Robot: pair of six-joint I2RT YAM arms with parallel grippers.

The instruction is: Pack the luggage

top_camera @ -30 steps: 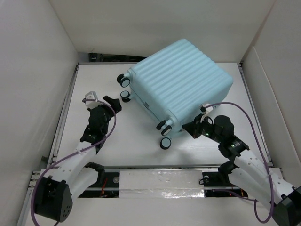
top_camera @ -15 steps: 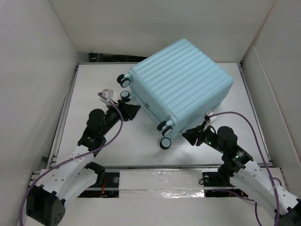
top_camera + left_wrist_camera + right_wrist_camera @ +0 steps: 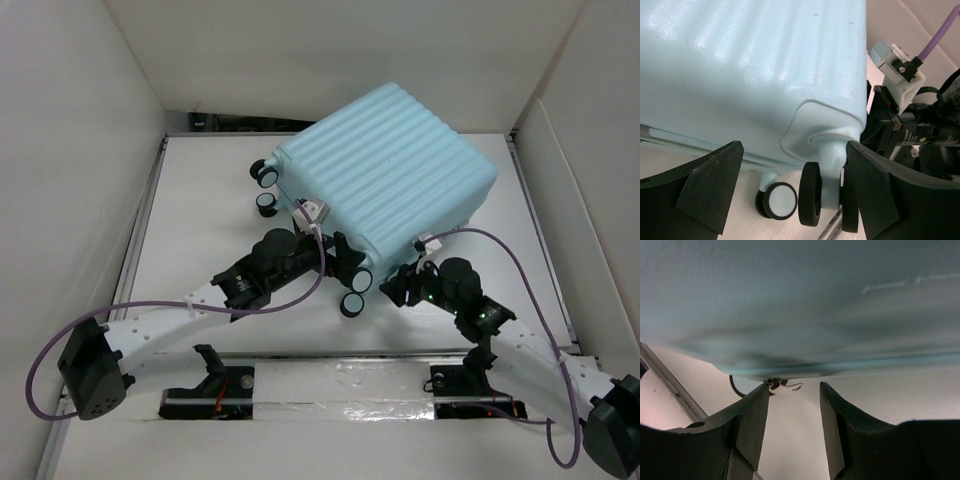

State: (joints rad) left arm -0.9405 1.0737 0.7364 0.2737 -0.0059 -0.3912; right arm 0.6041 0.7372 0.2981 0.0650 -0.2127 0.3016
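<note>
The luggage [image 3: 385, 165] lies closed on its ribbed side on the white desk [image 3: 200, 190], set at a slant across the far middle and right part of it. Its caster wheels face the left and near sides. One pair [image 3: 265, 188] sits at the far left corner and another pair [image 3: 355, 293] at the near corner.

Our left arm [image 3: 200, 300] stretches from its base across the desk to that near corner. Its jaws are spread wide. In the left wrist view they stand on either side of the shell's rounded corner, with a black wheel [image 3: 810, 201] and its pale blue fork between them. We cannot tell whether either jaw touches the fork. A second wheel [image 3: 781, 200] with a white hub shows just to the left.

Our right arm [image 3: 520, 345] comes in from the right, with its jaws at the same near corner, just beside the left arm's. They stand partly spread and grip nothing. In the right wrist view the aqua shell [image 3: 800, 300] fills the upper frame just over them, with bare desk showing below it.
</note>
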